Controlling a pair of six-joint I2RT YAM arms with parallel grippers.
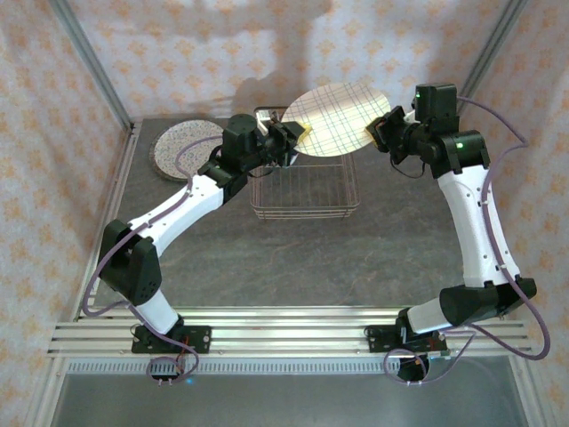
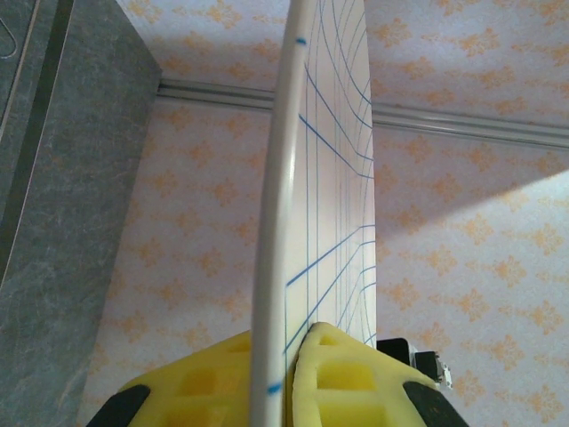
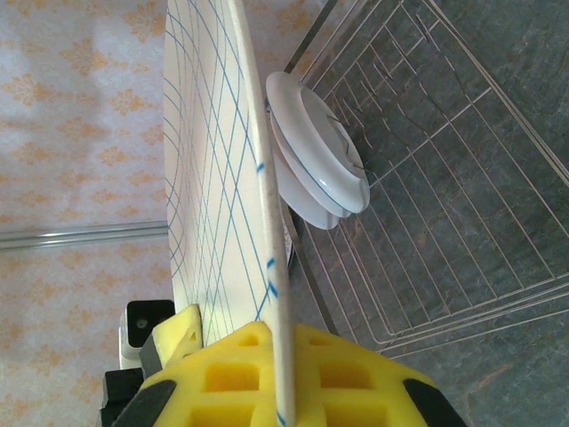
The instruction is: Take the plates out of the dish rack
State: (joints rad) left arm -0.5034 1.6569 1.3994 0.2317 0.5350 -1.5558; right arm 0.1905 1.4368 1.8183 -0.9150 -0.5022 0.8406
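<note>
A large beige plaid plate (image 1: 338, 120) hangs tilted in the air over the back of the wire dish rack (image 1: 307, 191). My left gripper (image 1: 298, 133) is shut on its left rim and my right gripper (image 1: 378, 129) on its right rim. In the left wrist view the plate (image 2: 277, 222) stands edge-on, pinched between the yellow pads of the left gripper (image 2: 298, 342). The right wrist view shows the right gripper (image 3: 280, 334) clamped on the plate's edge (image 3: 262, 178). Behind it, three small white plates (image 3: 316, 151) stand in the dish rack (image 3: 444, 178). A speckled plate (image 1: 182, 147) lies flat on the table at the back left.
The grey table (image 1: 293, 267) lies between the rack and the arm bases. Patterned walls and metal frame posts (image 1: 93, 67) close in the back and sides. The front part of the rack holds no plates.
</note>
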